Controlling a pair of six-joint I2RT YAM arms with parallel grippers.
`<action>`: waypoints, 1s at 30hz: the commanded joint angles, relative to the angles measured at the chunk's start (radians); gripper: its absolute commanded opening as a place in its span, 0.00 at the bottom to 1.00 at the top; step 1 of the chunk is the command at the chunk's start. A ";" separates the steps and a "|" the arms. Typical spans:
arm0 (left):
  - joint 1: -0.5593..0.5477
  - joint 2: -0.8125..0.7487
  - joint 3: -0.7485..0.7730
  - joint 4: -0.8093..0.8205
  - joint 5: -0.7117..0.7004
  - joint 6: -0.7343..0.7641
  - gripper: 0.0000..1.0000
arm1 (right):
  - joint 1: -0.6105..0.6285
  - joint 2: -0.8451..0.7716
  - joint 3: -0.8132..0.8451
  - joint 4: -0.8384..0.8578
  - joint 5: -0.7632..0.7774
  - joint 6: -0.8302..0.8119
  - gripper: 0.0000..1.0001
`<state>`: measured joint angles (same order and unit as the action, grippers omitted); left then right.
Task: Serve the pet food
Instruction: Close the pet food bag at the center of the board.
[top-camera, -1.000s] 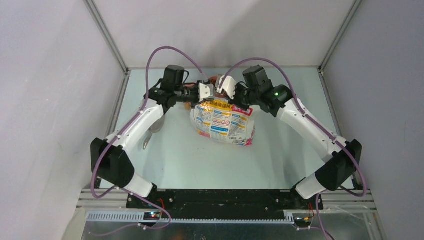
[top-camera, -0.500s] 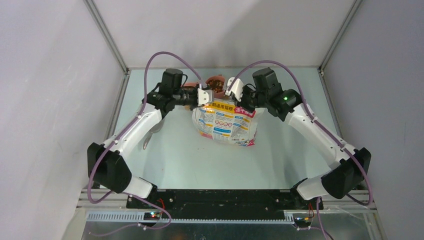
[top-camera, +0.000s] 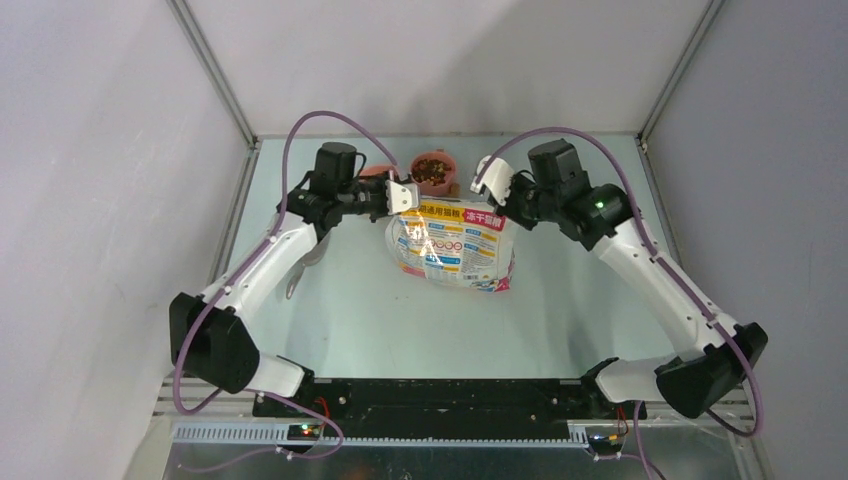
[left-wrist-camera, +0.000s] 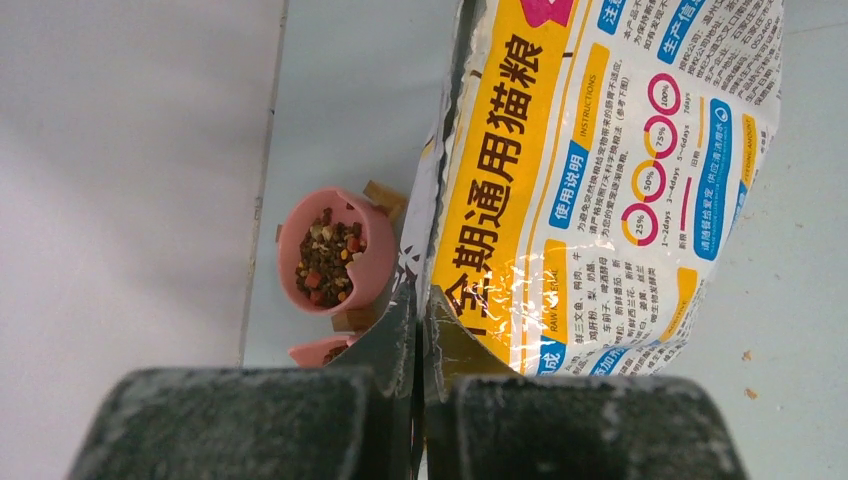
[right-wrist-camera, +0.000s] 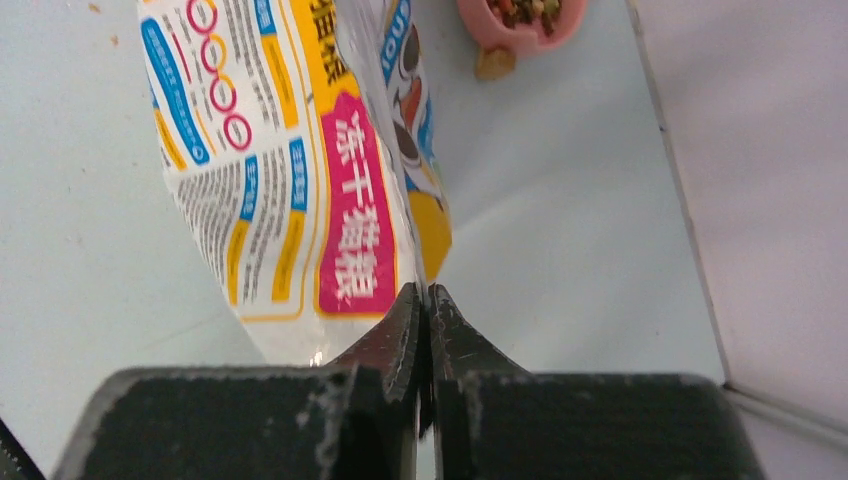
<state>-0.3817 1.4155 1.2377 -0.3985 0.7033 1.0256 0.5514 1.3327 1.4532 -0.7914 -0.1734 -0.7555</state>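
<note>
Both hands drew apart; pet food (left-wrist-camera: 328, 255) lies beyond.

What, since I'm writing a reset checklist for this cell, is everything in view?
bag: 1, white, yellow and pink print, mid-table
pink bowl: 1, pink, far side of the table, beyond the bag
pet food: one heap, brown and reddish, inside the pink bowl
second bowl: 1, pink, beside the first, mostly hidden
scoop: 1, grey metal, on the table by the left arm
crumbs: a few, brown, on the table near the bag
table: 1, pale green
cables: 2, purple, looping over the arms
left tool: 1, black, shut on the bag's top edge
right tool: 1, black, closed at the bag's other top corner
</note>
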 joint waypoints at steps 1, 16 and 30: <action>0.130 -0.041 -0.011 -0.040 -0.278 0.044 0.00 | -0.063 -0.067 -0.012 -0.217 0.252 -0.006 0.07; 0.137 -0.051 -0.019 -0.017 -0.259 0.021 0.00 | -0.080 -0.139 -0.075 -0.162 0.318 -0.023 0.00; 0.144 -0.112 -0.170 0.185 -0.312 0.000 0.00 | -0.051 -0.356 -0.417 0.242 0.454 -0.144 0.00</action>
<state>-0.3710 1.3430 1.1107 -0.2405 0.7036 1.0279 0.5529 1.0462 1.0748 -0.4747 -0.0761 -0.8360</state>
